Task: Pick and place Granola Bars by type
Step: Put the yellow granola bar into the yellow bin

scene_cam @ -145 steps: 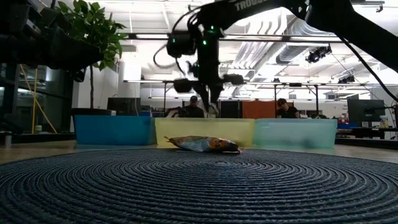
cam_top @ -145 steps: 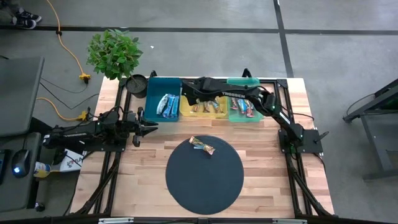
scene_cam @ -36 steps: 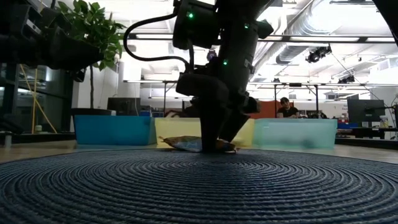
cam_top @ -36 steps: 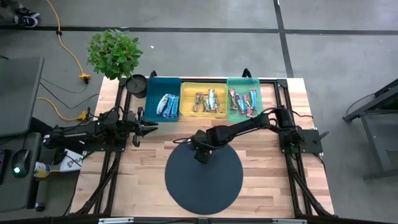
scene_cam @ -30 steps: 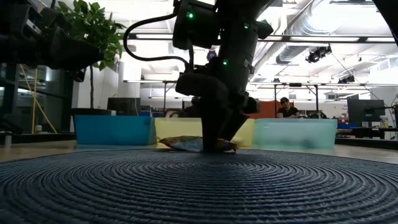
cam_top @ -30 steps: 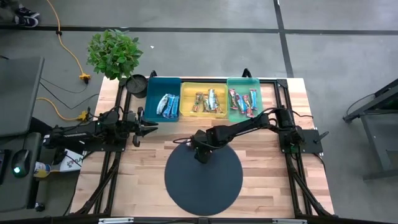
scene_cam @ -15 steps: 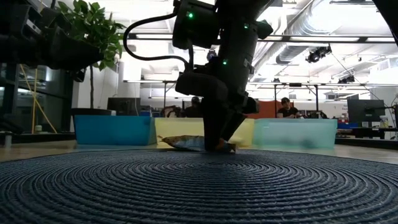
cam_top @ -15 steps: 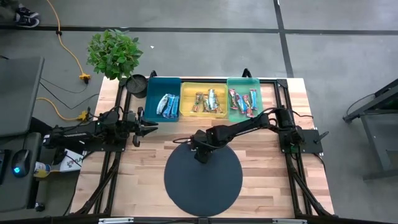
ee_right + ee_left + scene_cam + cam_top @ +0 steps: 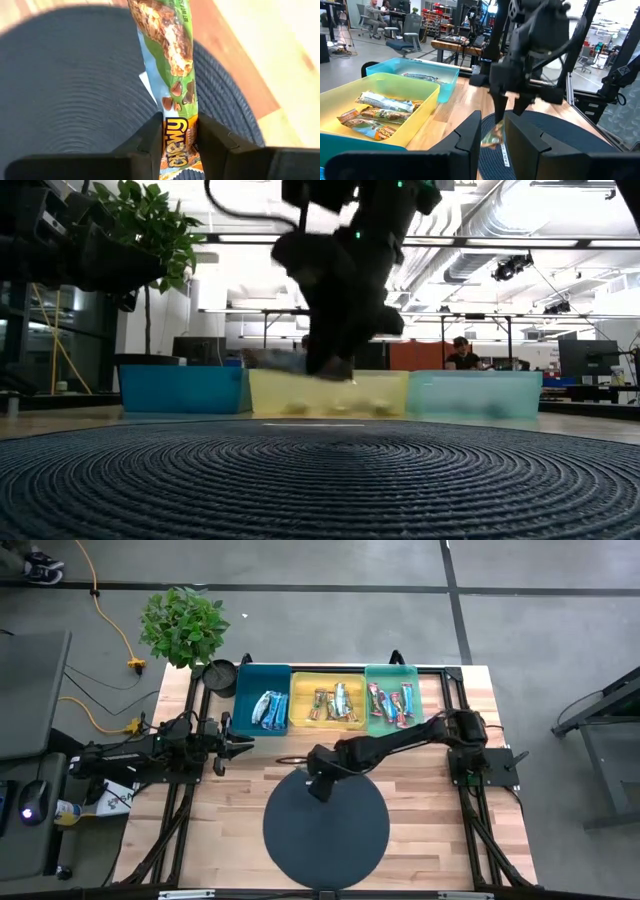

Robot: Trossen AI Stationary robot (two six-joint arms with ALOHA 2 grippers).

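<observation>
My right gripper hangs over the far edge of the round dark mat, shut on a granola bar in a blue-green wrapper with an orange label. In the low view the bar sticks out sideways from the gripper, above the mat. More bars lie sorted in the teal bin, the yellow bin and the green bin at the far edge. My left gripper waits at the table's left, pointing level, with a narrow gap between its fingers and nothing in it. My right gripper pinches the bar between its two fingers at the orange-label end, one finger on each long side. The fingers slant down from the table's right. The rest of the bar reaches out ahead of the fingers. It is lifted clear of the mat.
A potted plant and a small black pot stand at the far left corner. Bare wood shows on both sides of the mat. In the low view people sit at desks in the room behind the bins.
My right gripper stood down on the mat around the bar and has taken hold of it. In the last half second it has gone up with the bar. The bar lay flat on the mat's far edge and now hangs clear of it.
</observation>
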